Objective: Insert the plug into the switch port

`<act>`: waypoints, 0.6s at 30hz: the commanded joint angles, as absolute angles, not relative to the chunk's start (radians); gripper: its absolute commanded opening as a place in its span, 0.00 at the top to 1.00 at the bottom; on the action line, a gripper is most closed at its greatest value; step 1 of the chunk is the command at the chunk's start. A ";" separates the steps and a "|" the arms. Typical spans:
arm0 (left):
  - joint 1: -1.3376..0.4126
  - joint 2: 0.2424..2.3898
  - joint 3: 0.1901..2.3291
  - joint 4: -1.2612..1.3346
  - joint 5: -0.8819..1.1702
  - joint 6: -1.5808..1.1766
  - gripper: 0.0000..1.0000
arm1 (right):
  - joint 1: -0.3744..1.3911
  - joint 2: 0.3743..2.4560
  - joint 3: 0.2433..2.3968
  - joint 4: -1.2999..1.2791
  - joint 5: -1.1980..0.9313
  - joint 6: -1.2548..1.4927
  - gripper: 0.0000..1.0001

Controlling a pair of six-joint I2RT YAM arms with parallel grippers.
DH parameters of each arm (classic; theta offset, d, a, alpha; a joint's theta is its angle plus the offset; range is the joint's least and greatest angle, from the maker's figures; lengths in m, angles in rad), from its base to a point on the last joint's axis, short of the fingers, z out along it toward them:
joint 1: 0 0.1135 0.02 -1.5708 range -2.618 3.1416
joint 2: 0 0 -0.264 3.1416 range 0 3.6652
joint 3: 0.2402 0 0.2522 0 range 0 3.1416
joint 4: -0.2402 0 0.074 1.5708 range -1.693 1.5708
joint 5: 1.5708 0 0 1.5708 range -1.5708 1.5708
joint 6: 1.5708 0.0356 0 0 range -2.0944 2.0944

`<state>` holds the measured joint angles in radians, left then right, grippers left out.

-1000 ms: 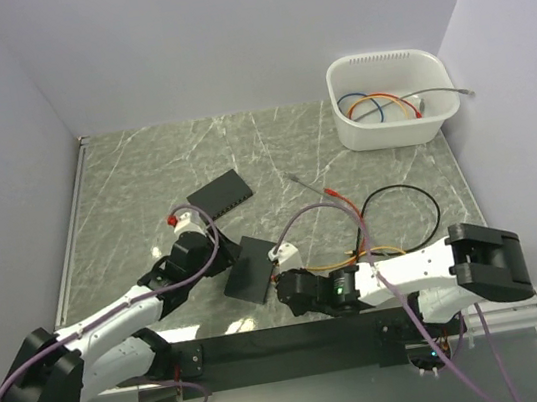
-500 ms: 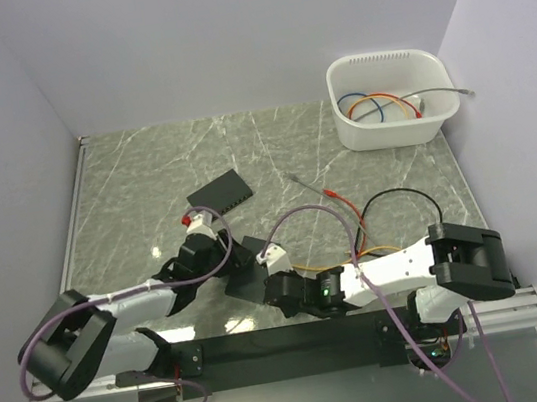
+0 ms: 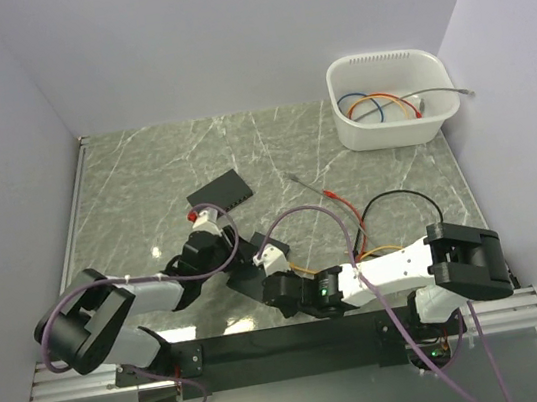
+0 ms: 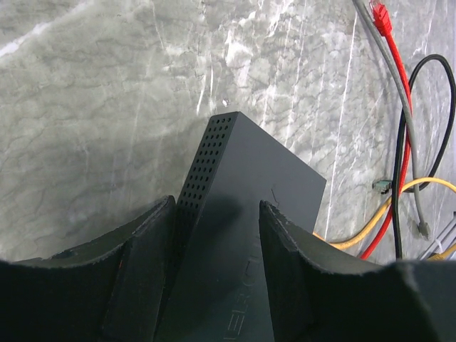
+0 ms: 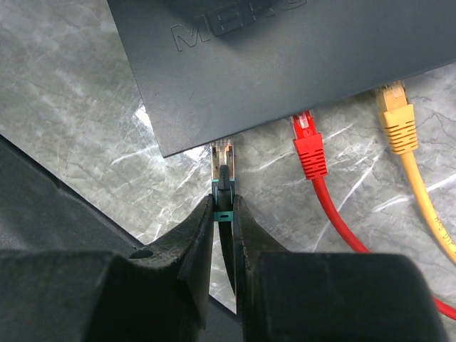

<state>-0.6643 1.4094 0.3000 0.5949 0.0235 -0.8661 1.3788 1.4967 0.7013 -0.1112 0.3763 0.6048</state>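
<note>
Our right claw (image 5: 223,208) grips the plug (image 5: 223,162) pointing up-frame, tip at the switch (image 5: 285,64) lower edge; left claw (image 4: 214,210) clamps the switch; tabletop (image 5: 78,121) open at left.

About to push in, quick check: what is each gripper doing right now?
Left gripper: closed on the switch, holding it.
Right gripper: closed on the plug, at the switch edge.

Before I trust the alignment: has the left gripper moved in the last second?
Yes. The left gripper has shifted right, ending nearer below the spare switch that lies flat on the table.
</note>
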 commanded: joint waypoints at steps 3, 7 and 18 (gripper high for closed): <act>-0.669 1.445 0.325 0.575 0.048 -0.867 0.43 | 1.387 1.500 0.745 -0.075 0.406 0.603 1.00; -0.669 1.445 0.314 0.580 0.048 -0.879 0.43 | 1.387 1.514 0.750 -0.075 0.416 0.601 1.00; -0.669 1.405 0.249 0.561 0.014 -0.911 0.41 | 1.388 1.506 0.767 -0.060 0.437 0.578 1.00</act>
